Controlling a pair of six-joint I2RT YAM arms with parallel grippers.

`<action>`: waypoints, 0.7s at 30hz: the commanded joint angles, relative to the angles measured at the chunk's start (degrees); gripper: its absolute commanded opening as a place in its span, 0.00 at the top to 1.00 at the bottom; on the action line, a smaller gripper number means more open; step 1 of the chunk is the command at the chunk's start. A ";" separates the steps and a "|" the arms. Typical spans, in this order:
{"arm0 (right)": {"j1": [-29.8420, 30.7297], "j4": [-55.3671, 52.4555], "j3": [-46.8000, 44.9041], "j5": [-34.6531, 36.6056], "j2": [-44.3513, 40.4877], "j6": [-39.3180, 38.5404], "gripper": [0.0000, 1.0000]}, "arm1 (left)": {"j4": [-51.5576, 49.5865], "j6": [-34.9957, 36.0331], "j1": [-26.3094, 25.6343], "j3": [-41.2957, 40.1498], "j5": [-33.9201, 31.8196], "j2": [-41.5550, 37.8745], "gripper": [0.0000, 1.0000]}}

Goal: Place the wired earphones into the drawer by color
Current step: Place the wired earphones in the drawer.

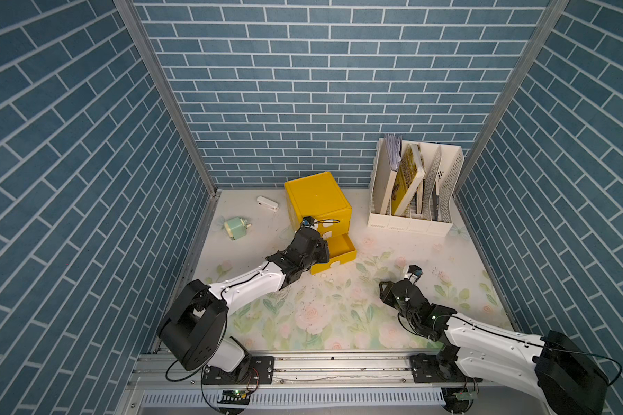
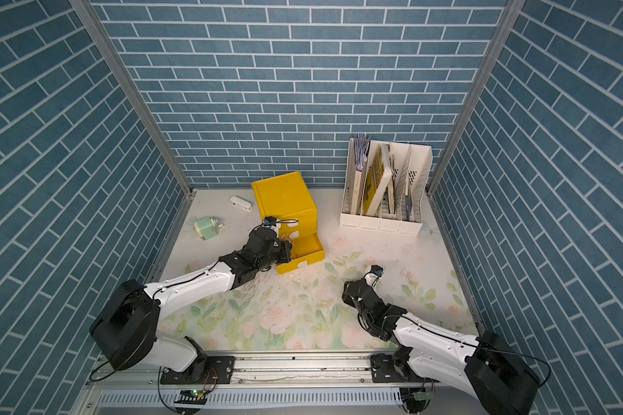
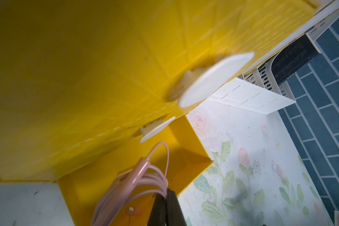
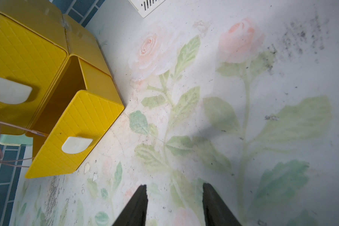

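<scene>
Where blue brick walls (image 1: 339, 90) close in, scuffed rose-print tabletop (image 1: 339, 316)

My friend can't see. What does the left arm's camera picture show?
The shut left gripper pinches a coil of pink earphones by the open bottom drawer of a yellow cabinet. Two white handles stick out from the shut drawers; a flowery table and white file rack lie beyond.
</scene>
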 commanded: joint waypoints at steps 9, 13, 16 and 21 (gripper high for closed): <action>-0.35 0.29 -0.62 0.45 -0.37 -1.33 0.51 | 1.23 -0.13 -1.82 -1.53 -3.06 0.82 0.94; -0.35 0.20 -0.77 0.56 -0.62 -1.35 0.51 | 1.10 -0.17 -1.83 -1.22 -4.67 1.91 0.94; -0.36 0.11 -0.95 0.51 -0.90 -1.32 0.51 | 0.79 -0.31 -1.82 -0.83 -6.04 2.93 0.94; -0.35 0.10 -1.17 0.70 -1.30 -1.33 0.51 | 0.78 -0.15 -1.82 0.05 -6.30 4.88 0.93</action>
